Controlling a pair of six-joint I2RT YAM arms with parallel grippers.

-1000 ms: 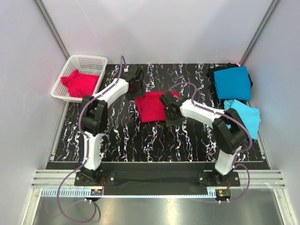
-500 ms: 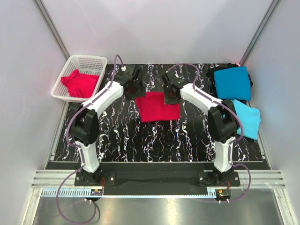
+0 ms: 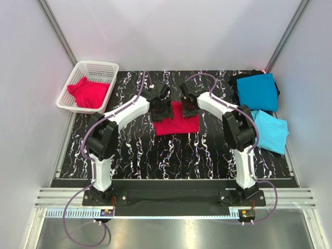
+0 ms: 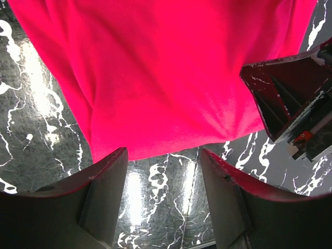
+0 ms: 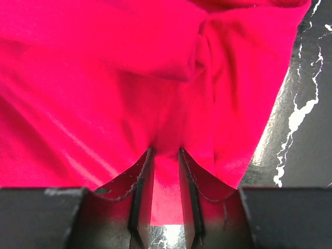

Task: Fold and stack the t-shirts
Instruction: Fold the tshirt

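A folded crimson t-shirt (image 3: 177, 123) lies in the middle of the black marbled table. My left gripper (image 3: 160, 108) hovers at its near left edge, open, with only table between the fingers (image 4: 163, 153); the shirt's hem (image 4: 171, 83) lies just beyond the tips. My right gripper (image 3: 189, 106) sits at the far right edge, shut on a pinch of the red cloth (image 5: 166, 151), which puckers around the fingertips. A teal-blue t-shirt (image 3: 258, 91) lies folded at the far right, with a sky-blue one (image 3: 273, 130) in front of it. Another red t-shirt (image 3: 88, 92) lies in the basket.
The white mesh basket (image 3: 98, 68) stands at the table's far left corner. The right gripper's finger (image 4: 290, 98) shows at the right of the left wrist view, close beside the left gripper. White walls enclose the table on three sides.
The right gripper swung from the shirt's near edge to its far right edge and took hold of cloth. The left gripper moved right, from the far left corner toward the shirt's near edge.
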